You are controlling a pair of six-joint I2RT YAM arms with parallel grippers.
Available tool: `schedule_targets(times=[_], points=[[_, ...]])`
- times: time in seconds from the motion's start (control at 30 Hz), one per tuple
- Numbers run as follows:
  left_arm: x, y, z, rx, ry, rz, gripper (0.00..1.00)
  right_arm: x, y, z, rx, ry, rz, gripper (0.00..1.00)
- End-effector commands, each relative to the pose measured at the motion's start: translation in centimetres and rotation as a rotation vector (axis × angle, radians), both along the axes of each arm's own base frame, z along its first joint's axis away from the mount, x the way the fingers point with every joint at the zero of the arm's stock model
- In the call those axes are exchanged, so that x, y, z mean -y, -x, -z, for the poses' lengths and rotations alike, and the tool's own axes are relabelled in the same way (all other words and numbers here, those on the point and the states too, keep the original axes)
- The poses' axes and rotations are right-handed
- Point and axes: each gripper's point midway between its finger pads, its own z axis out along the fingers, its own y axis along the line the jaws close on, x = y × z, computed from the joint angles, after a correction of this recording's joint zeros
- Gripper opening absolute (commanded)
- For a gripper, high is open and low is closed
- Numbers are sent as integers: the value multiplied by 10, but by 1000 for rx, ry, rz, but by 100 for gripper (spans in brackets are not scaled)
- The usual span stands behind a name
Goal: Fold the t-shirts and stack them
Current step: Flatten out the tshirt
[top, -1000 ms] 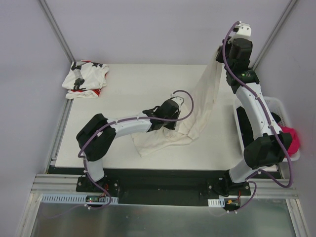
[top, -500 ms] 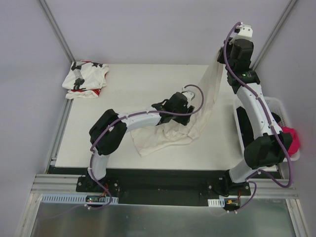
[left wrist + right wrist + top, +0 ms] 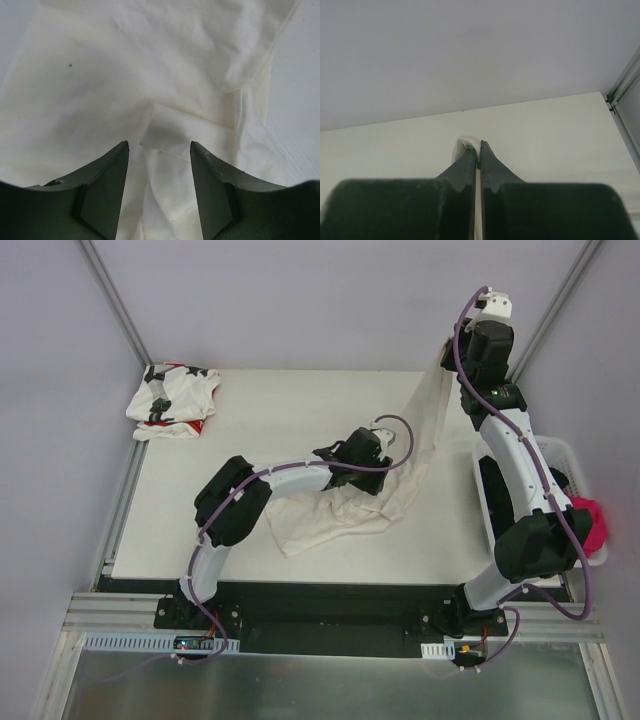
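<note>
Top external view: the right arm (image 3: 515, 455) stands tall at the far right corner of the bench (image 3: 260, 410), with its wrist raised well above the surface. The left arm (image 3: 290, 480) reaches low across the middle, elbow bent and forearm stretched toward the right.

Right wrist view: the right tool (image 3: 480, 146) is pinched narrow, its two dark fingers pressed together with a small bunch of white cloth caught at the tips. That cloth is the cream-white t-shirt (image 3: 330, 520), a large plain garment. It hangs from the raised tool as a long drape, and its lower part lies crumpled on the bench in front of the left arm's wrist.

Left wrist view: the left tool (image 3: 159, 150) is parted to a middling width and points down at the shirt. Neither finger grips it. A small folded flap of the cloth lies just ahead of the gap between the tips, with soft wrinkles and a seam line running off to the right.

A second shirt, the star-print t-shirt (image 3: 172, 400), sits folded at the far left corner of the bench, well apart from both arms. It is white with black stars and red marks, and the print is too small to read as lettering.

A white basket (image 3: 565, 450) stands off the right edge of the bench behind the right arm, with something pink-red (image 3: 592, 520) in it.
</note>
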Motion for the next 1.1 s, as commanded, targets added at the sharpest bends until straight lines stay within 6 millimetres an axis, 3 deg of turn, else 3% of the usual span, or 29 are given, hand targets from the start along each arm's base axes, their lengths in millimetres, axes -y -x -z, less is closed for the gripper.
schedule_targets(times=[0.0, 0.73, 0.83, 1.0, 1.07], points=[[13, -11, -17, 27, 51, 23, 51, 5, 12, -43, 118, -35, 4, 1], [18, -11, -6, -13, 64, 20, 47, 7, 12, -42, 118, -32, 8, 1], [19, -11, -6, -19, 68, 22, 42, 8, 11, -41, 117, -33, 11, 1], [21, -11, -7, -23, 75, 18, 14, 10, 11, -42, 120, -33, 14, 1], [20, -11, -6, -25, 74, 16, 8, 10, 10, -41, 118, -34, 16, 1]])
